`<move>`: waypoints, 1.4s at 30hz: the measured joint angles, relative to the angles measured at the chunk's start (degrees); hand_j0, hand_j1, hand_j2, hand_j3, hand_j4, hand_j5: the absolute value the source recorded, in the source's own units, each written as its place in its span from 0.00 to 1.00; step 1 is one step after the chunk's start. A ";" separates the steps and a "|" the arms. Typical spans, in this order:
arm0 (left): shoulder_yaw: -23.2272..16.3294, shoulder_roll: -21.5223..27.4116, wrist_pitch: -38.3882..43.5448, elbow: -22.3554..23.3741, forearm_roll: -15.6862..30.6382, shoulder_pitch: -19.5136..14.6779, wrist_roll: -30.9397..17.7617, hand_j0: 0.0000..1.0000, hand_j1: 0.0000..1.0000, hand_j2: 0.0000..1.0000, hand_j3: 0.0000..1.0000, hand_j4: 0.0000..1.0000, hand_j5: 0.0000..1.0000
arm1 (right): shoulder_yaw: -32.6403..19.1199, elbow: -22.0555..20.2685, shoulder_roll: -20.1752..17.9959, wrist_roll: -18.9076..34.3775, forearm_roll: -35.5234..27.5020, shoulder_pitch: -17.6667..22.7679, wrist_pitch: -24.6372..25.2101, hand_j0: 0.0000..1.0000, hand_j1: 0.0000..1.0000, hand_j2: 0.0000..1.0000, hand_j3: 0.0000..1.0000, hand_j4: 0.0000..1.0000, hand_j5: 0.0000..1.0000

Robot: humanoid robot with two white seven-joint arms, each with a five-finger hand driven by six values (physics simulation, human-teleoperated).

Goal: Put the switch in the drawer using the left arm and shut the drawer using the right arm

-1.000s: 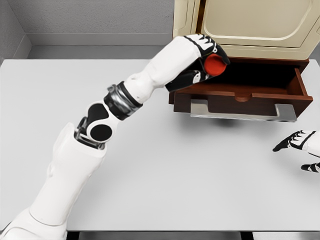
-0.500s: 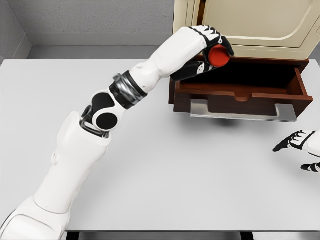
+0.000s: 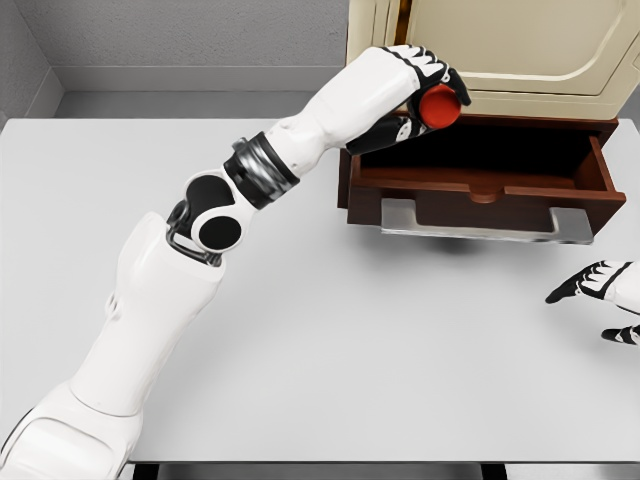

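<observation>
Since the earlier frame the left hand (image 3: 425, 95) has been carried slightly up and to the right, so that the round red switch (image 3: 439, 105) it grasps is now held over the back left corner of the open dark-brown wooden drawer (image 3: 480, 182). The drawer's interior is partly in shadow and no object can be seen inside it. One flat grey metal handle (image 3: 485, 226) is fixed along its front panel. One cream panelled cabinet (image 3: 500, 45) stands behind the drawer on the smooth white table (image 3: 330, 340). The right hand (image 3: 600, 283) is seen at the right edge, fingers loosely spread, holding nothing.
</observation>
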 measured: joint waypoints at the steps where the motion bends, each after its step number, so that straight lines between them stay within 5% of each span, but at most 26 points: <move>1: 0.01 0.00 0.00 0.09 -0.02 -0.35 0.00 0.51 0.51 0.51 0.51 0.51 0.51 | -0.01 0.00 0.00 0.00 0.00 0.00 0.00 0.79 0.79 0.79 0.79 0.79 0.79; 9: 0.07 0.01 0.06 0.66 -0.08 -0.44 0.02 0.76 0.76 0.76 0.76 0.76 0.76 | -0.02 0.00 0.01 0.00 0.00 0.00 0.00 0.78 0.78 0.78 0.78 0.78 0.78; 26: -0.06 0.01 0.09 0.38 -0.06 -0.44 -0.03 0.78 0.78 0.78 0.78 0.78 0.78 | -0.02 0.00 0.01 0.00 0.00 0.00 0.00 0.78 0.78 0.78 0.78 0.78 0.78; 30: -0.12 0.13 0.01 0.09 -0.02 -0.44 -0.05 0.96 0.96 0.96 0.96 0.96 0.96 | -0.02 0.00 0.01 0.00 0.00 0.00 0.00 0.78 0.78 0.78 0.78 0.78 0.78; 36: -0.15 2.54 -4.22 -5.09 0.49 1.05 0.01 0.99 0.99 0.99 0.99 0.99 0.99 | 0.03 0.00 -0.01 0.00 0.15 -0.35 0.00 0.78 0.78 0.78 0.78 0.78 0.78; 42: 1.09 11.84 -10.95 -11.49 3.63 3.08 0.10 0.99 0.99 0.99 0.99 0.99 0.99 | 0.06 0.18 0.02 0.00 0.58 -0.70 0.00 0.78 0.78 0.78 0.78 0.78 0.78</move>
